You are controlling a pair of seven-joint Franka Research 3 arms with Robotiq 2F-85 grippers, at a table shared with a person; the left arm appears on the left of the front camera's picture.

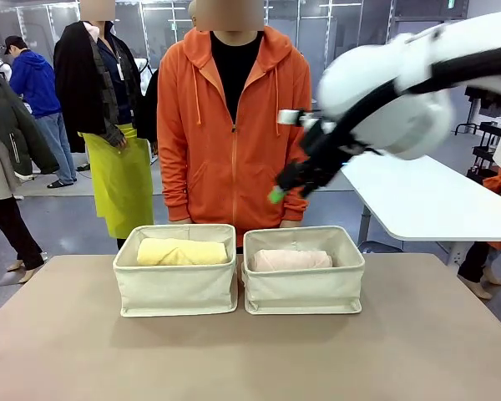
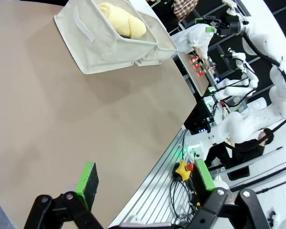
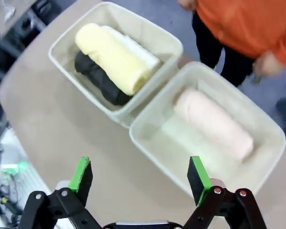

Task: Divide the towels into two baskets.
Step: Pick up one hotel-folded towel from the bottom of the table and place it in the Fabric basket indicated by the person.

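Note:
Two cream baskets stand side by side on the table. In the left basket (image 1: 175, 288) (image 3: 155, 34) (image 2: 86, 43) lie a pale yellow towel (image 1: 182, 251) (image 3: 112, 57) (image 2: 122, 20), a dark grey towel (image 3: 99, 76) and a white towel (image 3: 137, 47). A single pale pink towel (image 1: 290, 260) (image 3: 213, 125) rests in the right basket (image 1: 305, 291) (image 3: 176, 139). My right gripper (image 1: 285, 180) (image 3: 139, 176) hangs open high above the baskets, holding nothing. Over bare table near its edge, my left gripper (image 2: 145, 177) is open and holds nothing.
A person in an orange hoodie (image 1: 232, 125) stands right behind the baskets, one hand (image 3: 267, 64) near the right basket's far side. The tan table (image 1: 234, 359) is bare in front of the baskets. A white table (image 1: 426, 196) stands at the back right.

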